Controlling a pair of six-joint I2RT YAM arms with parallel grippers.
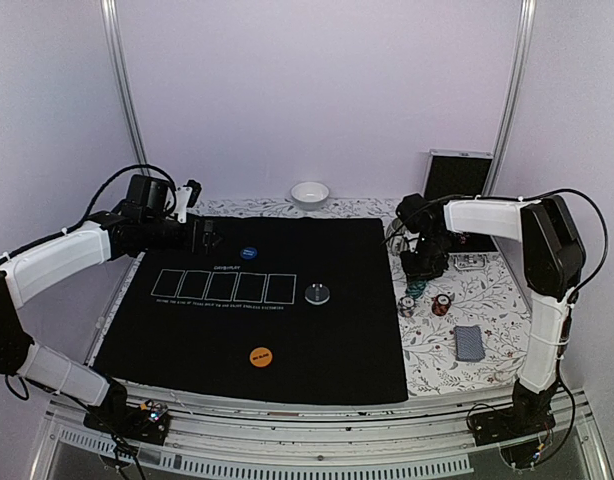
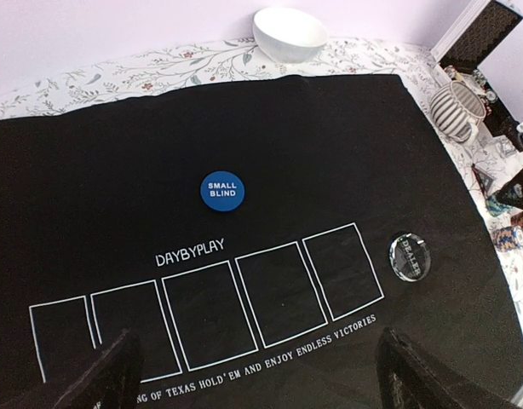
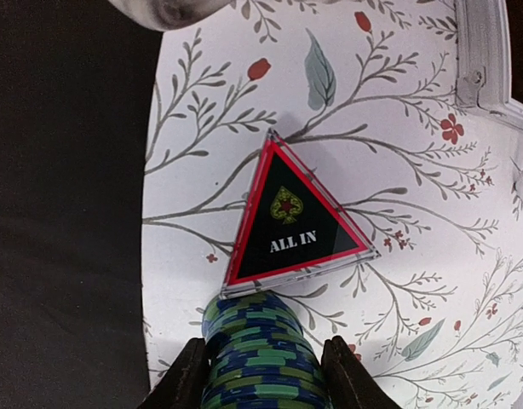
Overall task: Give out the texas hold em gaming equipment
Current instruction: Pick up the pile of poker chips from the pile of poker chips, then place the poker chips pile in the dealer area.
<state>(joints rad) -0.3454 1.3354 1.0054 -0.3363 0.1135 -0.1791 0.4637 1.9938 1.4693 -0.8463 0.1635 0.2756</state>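
left gripper [image 2: 257, 341]: jaws spread, above far-left corner of black mat [image 2: 330, 136] | right gripper [image 3: 263, 345]: pinching green chip stack [image 3: 255, 317] just beside red triangular marker [image 3: 289, 223]

The bench [image 1: 487, 290], under a white floral cloth, carries a black poker mat [image 1: 287, 340] across its left and middle. On the cloth to the right lie a blue-grey-backed card deck [image 1: 470, 343], a red triangular "ALL IN" marker [image 3: 291, 221] just beside a green chip stack [image 3: 261, 358], and a striped mug [image 2: 456, 111]. A white bowl [image 1: 310, 193] sits behind the mat.
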